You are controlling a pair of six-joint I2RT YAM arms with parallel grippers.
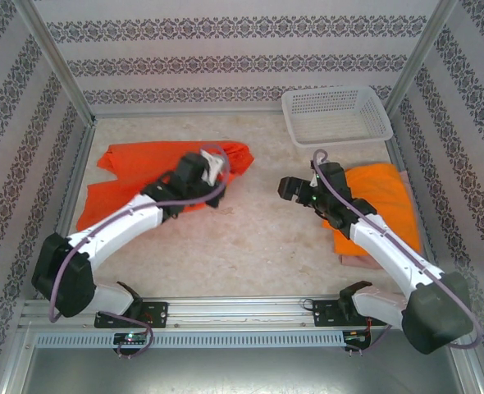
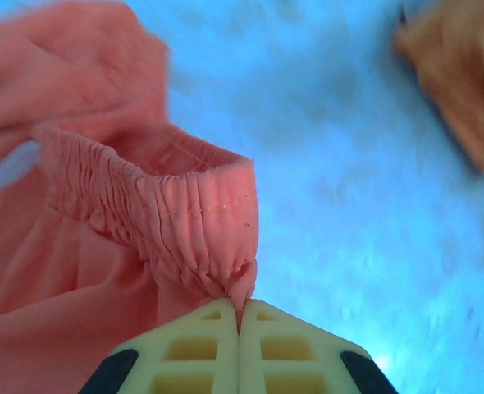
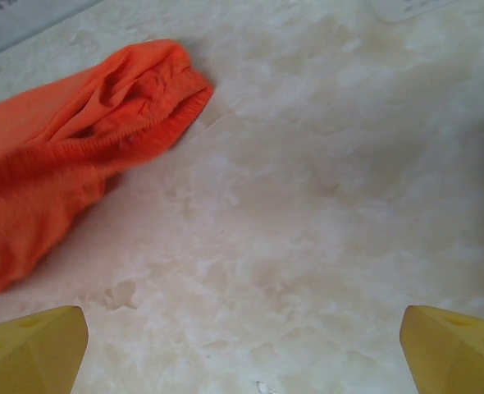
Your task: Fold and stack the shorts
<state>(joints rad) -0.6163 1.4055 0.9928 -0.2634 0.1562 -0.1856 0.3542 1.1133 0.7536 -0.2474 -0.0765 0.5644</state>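
Note:
A pair of bright orange shorts [image 1: 135,168] lies spread on the left of the table. My left gripper [image 1: 213,168] is at its right end. In the left wrist view that gripper [image 2: 240,316] is shut on the gathered waistband [image 2: 184,217], and the cloth bunches up at the fingertips. A folded orange pair [image 1: 381,201] lies on the right, with a pink pair's edge [image 1: 355,261] showing under it. My right gripper [image 1: 289,189] hovers open over bare table between the two piles. In its wrist view it [image 3: 242,353] holds nothing, and the spread shorts' end [image 3: 86,148] lies ahead to the left.
A white mesh basket [image 1: 336,115] stands at the back right, next to the folded pile. Patterned walls and metal posts close in the table on three sides. Bare table [image 1: 258,238] lies between the arms.

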